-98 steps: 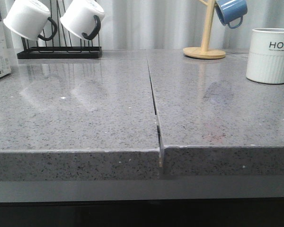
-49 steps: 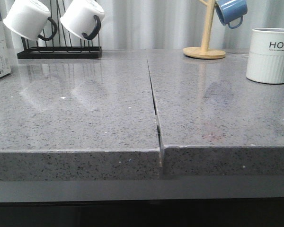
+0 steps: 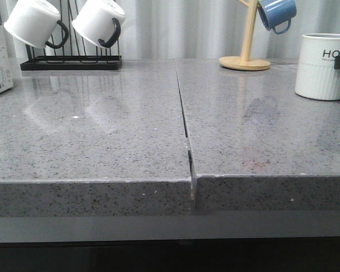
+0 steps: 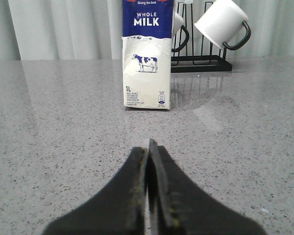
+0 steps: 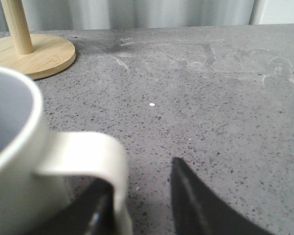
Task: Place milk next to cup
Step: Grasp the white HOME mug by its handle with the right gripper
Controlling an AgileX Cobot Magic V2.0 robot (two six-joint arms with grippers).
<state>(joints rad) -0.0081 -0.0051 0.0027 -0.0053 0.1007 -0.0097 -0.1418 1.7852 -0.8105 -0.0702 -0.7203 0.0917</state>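
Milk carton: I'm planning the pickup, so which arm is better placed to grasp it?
Left. The milk carton stands upright straight ahead of the left gripper, whose fingers are shut. The right gripper is open around the cup handle, across the table.

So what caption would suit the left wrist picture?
Shut left hand facing an upright milk carton on the grey counter, mug rack behind.

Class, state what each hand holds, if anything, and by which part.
Left hand: shut on nothing, short of the milk. Right hand: open, fingers either side of the cup handle, not closed on it.
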